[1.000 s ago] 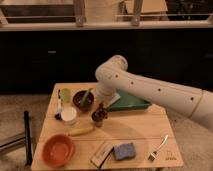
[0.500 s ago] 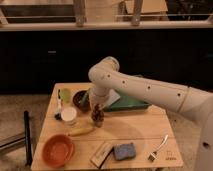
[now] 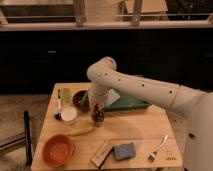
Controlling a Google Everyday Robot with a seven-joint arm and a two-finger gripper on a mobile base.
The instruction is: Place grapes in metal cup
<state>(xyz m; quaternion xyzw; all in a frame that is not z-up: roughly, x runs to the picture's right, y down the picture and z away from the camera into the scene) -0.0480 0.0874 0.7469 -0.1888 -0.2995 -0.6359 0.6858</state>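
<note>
My gripper [image 3: 97, 113] points straight down at the table's middle left, just right of the white cup [image 3: 68, 115] and in front of the dark maroon bowl [image 3: 80, 98]. A dark reddish lump, the grapes [image 3: 98, 116], shows at the gripper's tip. The small metal cup [image 3: 98, 122] stands right under it, mostly covered by the gripper and the grapes. I cannot tell whether the grapes rest in the cup or hang in the gripper.
A green tray [image 3: 127, 103] lies behind the arm. A green cup [image 3: 66, 94] stands at the back left. A yellow banana [image 3: 81, 131], an orange bowl [image 3: 57, 149], a wooden block [image 3: 101, 153], a blue sponge [image 3: 124, 150] and a fork [image 3: 159, 147] lie along the front.
The arm's elbow has swung to the left and the gripper has shifted slightly left, staying low over the same spot by the white cup.
</note>
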